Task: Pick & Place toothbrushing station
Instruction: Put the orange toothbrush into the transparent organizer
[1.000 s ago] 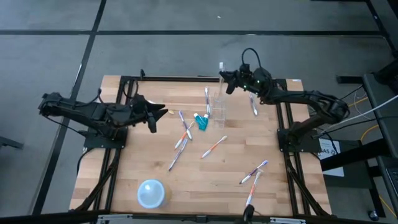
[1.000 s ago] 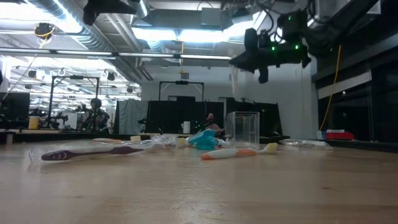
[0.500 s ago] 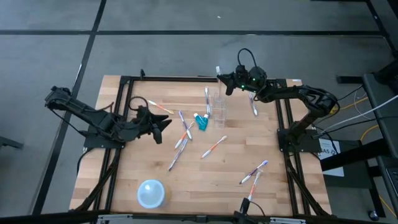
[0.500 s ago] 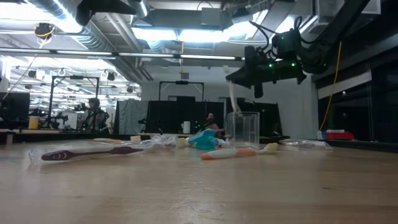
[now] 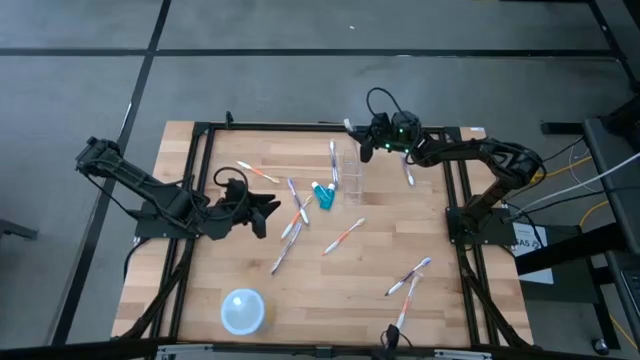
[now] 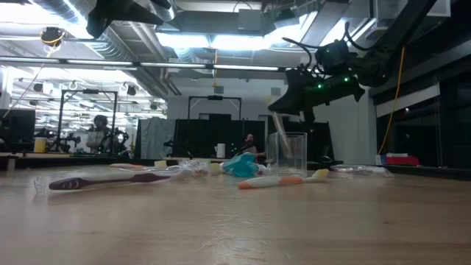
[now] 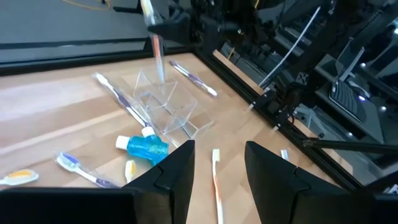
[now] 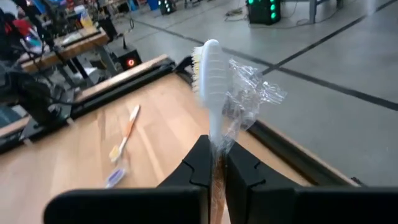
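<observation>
Wooden table (image 5: 330, 290): pale butcher-block planks in a black metal frame.

Near edge: round pale blue bowl (image 5: 243, 310), smooth and glossy, left of centre. Right of it, two thin white toothbrushes (image 5: 408, 277) with purple and orange accents lie crossed.

Middle: orange-accented toothbrush (image 5: 344, 236) lying diagonally; left of it a loose cluster of brushes (image 5: 291, 225), some in crinkled clear wrap. Left gripper (image 5: 268, 211) hangs just left of this cluster, its two dark blocky fingers (image 7: 174, 171) apart and empty.

Beyond the middle: two small teal tubes in a V shape, soft-bodied with white caps, just left of the cup. Clear plastic cup (image 5: 351, 176), square-walled and transparent, upright. A purple brush (image 5: 333, 160) lies along its left side; another brush (image 5: 251, 172) lies farther left near the frame.

Far side: right gripper (image 5: 364, 139) above the far edge of the cup, fingers clamped on a wrapped toothbrush (image 8: 213, 81), white, with bristled head and crumpled clear film around the neck. In the low view this brush slants down toward the cup's open top. One more brush (image 5: 407, 168) lies right of the cup beside the frame rail.
</observation>
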